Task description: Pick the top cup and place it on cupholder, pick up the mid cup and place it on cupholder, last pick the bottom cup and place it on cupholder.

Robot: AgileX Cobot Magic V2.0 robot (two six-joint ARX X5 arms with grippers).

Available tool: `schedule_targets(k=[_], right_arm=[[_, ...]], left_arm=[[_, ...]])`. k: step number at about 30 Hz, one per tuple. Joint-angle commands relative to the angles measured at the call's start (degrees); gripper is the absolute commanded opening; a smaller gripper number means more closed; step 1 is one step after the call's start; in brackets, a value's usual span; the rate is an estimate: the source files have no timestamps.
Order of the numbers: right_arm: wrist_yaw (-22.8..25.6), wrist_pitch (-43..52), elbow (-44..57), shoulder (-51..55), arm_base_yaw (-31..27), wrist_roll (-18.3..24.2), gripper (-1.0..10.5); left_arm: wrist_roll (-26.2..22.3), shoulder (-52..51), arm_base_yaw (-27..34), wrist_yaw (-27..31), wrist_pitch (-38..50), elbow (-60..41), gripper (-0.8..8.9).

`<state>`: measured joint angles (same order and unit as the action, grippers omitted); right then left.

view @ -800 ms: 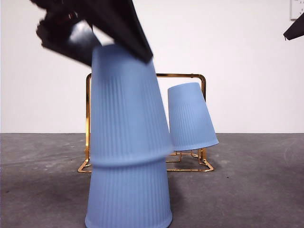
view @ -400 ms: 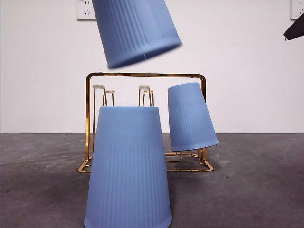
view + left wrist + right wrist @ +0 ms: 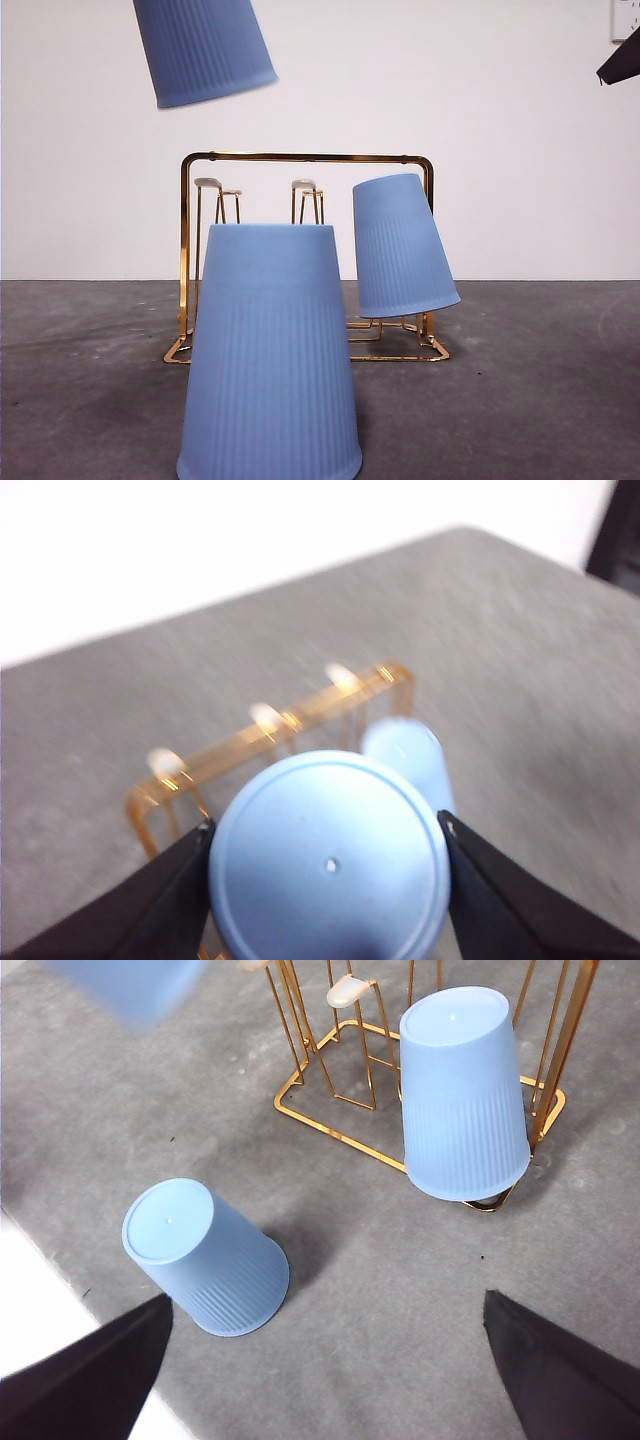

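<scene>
- I count three blue cups, all upside down, and one gold cupholder (image 3: 306,158).
- Cup one, the lifted cup (image 3: 204,47), hangs at the upper left of the front view, tilted and clear of the table, higher than the cupholder's arched top bar.
- In the left wrist view the left gripper (image 3: 329,852) is clamped on that lifted cup (image 3: 330,865), one black jaw against each side, and I am looking straight down on its closed base.
- Under it there I see the cupholder (image 3: 300,720) with three pale prong tips showing.
- Cup two, the standing cup (image 3: 270,355), sits on the grey table (image 3: 540,400) at the lower centre of the front view, large and near, in front of the cupholder.
- Cup three, the hung cup (image 3: 402,246), leans on the cupholder's right side, sticking out past the frame.
- Two white-tipped prongs (image 3: 208,183) stand bare at centre left in the front view.
- The right gripper (image 3: 330,1355) is released, jaws spread wide with nothing between them; it hangs above the table, with the standing cup (image 3: 205,1257) at lower left and the hung cup (image 3: 464,1092) at upper right.
</scene>
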<state>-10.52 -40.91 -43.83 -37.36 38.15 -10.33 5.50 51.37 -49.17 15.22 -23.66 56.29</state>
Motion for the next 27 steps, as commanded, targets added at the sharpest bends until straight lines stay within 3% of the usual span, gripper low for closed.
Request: schedule_targets(k=[1, 11, 27], right_arm=[[0.0, 0.6, -0.2, -0.3, 0.5, 0.5, 4.9], [0.0, 0.6, -0.2, -0.3, 0.5, 0.6, 4.9], [0.0, 0.6, -0.2, -0.3, 0.5, 0.5, 4.9]], left_arm=[[0.1, 0.3, 1.7, 0.4, 2.3, 1.5, 2.09], [0.2, 5.6, 8.9, -2.7, 3.4, 1.5, 2.09], [0.2, 19.2, 14.7, -9.5, 5.5, 1.5, 2.14]])
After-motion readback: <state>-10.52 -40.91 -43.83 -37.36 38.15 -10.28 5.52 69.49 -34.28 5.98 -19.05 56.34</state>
